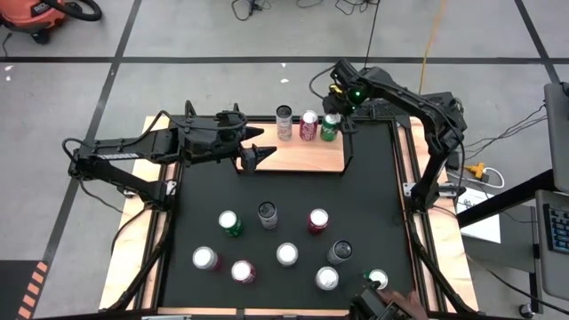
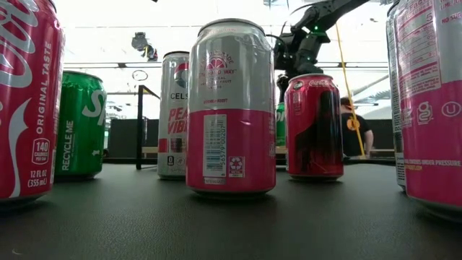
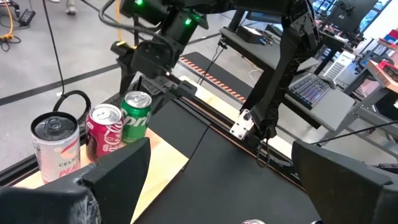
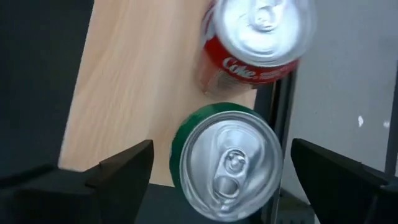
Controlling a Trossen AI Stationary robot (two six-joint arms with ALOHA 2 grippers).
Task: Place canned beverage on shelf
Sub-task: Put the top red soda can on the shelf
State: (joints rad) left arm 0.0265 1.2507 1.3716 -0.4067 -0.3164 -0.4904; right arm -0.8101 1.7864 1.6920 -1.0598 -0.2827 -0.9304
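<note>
The shelf [image 1: 302, 158] is a light wooden board at the far side of the black mat. Three cans stand upright on it in a row: a white and pink one [image 1: 284, 122], a red one [image 1: 308, 124] and a green one [image 1: 330, 126]. My right gripper [image 4: 222, 171] hovers open above the green can [image 4: 227, 165]. Its fingers stand on either side of the can's top without touching it. The red can [image 4: 261, 37] stands just left of it. My left gripper [image 1: 253, 156] waits open over the shelf's left end.
Several more cans stand upright on the near half of the black mat [image 1: 373, 204], among them a green one [image 1: 229, 222], a red one [image 1: 317, 220] and a dark one [image 1: 339, 252]. A person's hand [image 1: 404, 304] shows at the near edge.
</note>
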